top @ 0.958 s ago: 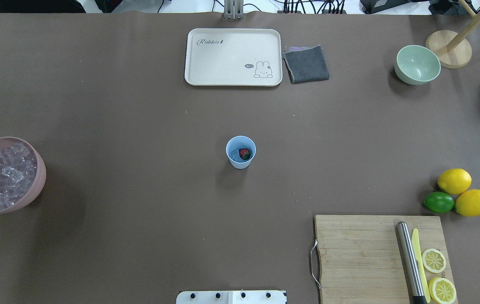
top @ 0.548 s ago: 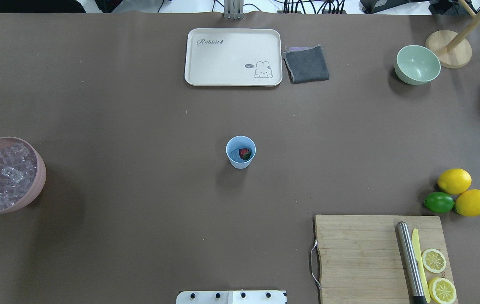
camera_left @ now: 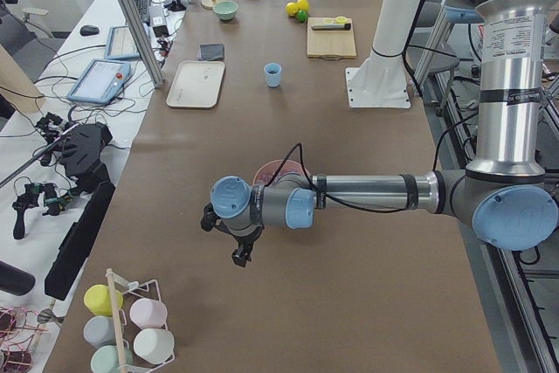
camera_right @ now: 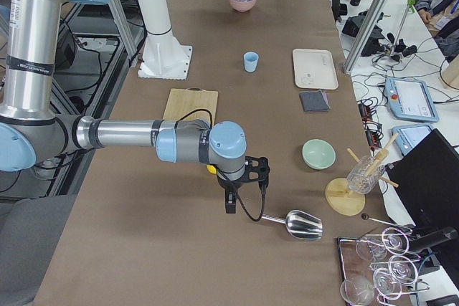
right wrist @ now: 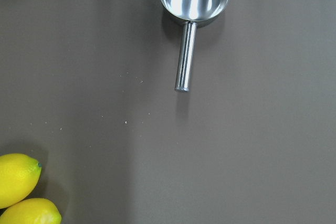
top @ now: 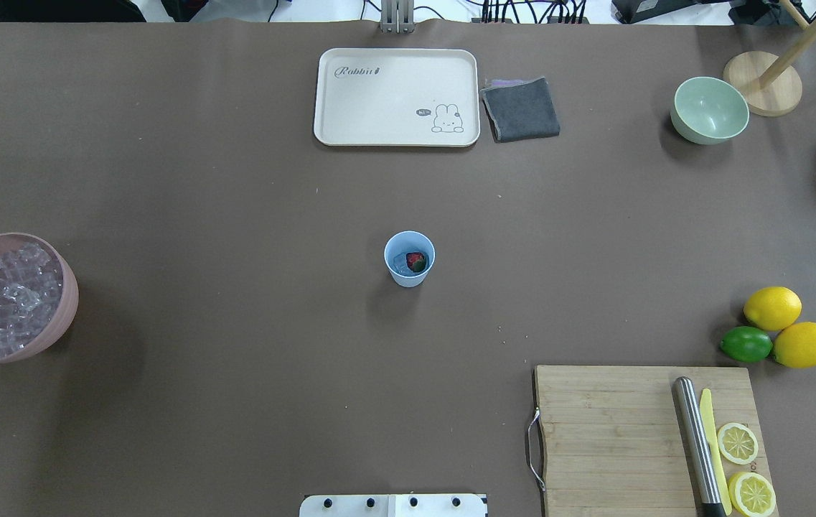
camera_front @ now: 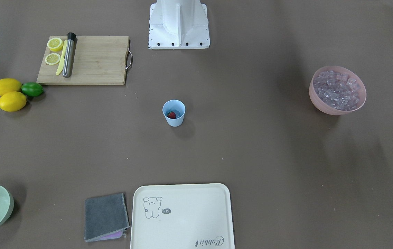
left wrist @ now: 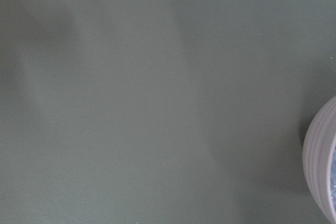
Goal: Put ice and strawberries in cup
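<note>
now, strawberry [top: 415, 259] in cup [top: 408, 280] (with ice [top: 400, 264]), upright

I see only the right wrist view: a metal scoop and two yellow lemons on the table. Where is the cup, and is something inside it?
Observer: The small light blue plastic cup stands upright mid-table, holding a red strawberry and some clear ice.
Operator: Where is the other ice?
Observer: Heaped in the round pink bowl at the robot's left table end.
Operator: What lies beside my lemons?
Observer: A green lime lies against them, near the rectangular wooden cutting board.
</note>
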